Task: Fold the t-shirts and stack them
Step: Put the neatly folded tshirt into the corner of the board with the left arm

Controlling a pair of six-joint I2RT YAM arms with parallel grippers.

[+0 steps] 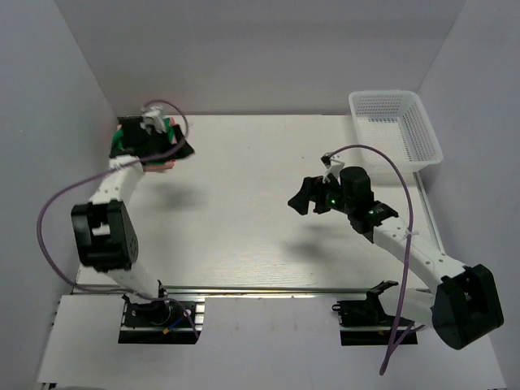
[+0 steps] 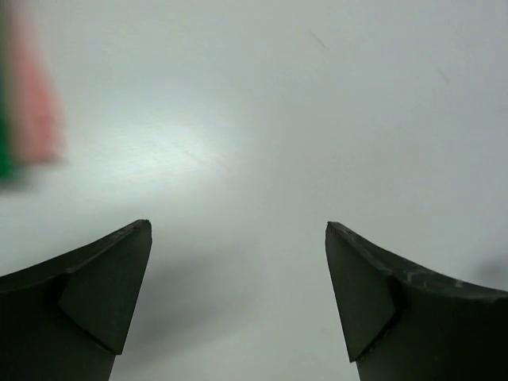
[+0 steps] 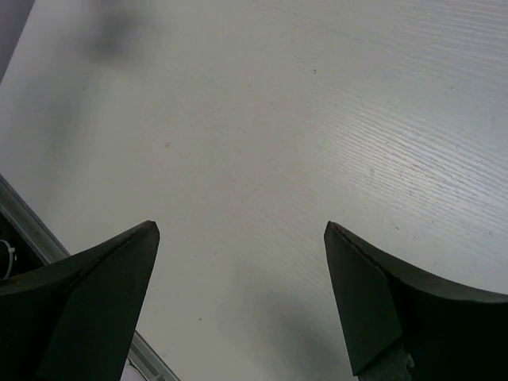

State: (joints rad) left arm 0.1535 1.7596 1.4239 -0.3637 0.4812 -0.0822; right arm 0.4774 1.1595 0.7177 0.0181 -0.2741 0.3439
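Observation:
The green t-shirt [image 1: 120, 143] and the salmon pink t-shirt [image 1: 166, 165] lie together at the table's far left, mostly hidden under my left arm. Only small edges of each show. In the left wrist view the pink cloth [image 2: 36, 103] and a sliver of green [image 2: 5, 151] sit blurred at the left edge. My left gripper [image 1: 185, 151] is open and empty over bare table just right of the shirts [image 2: 238, 226]. My right gripper [image 1: 301, 197] is open and empty above the middle of the table [image 3: 240, 226].
A white plastic mesh basket [image 1: 396, 130] stands at the back right corner. Grey walls close the table on the left, back and right. A metal rail [image 3: 32, 230] runs along the near edge.

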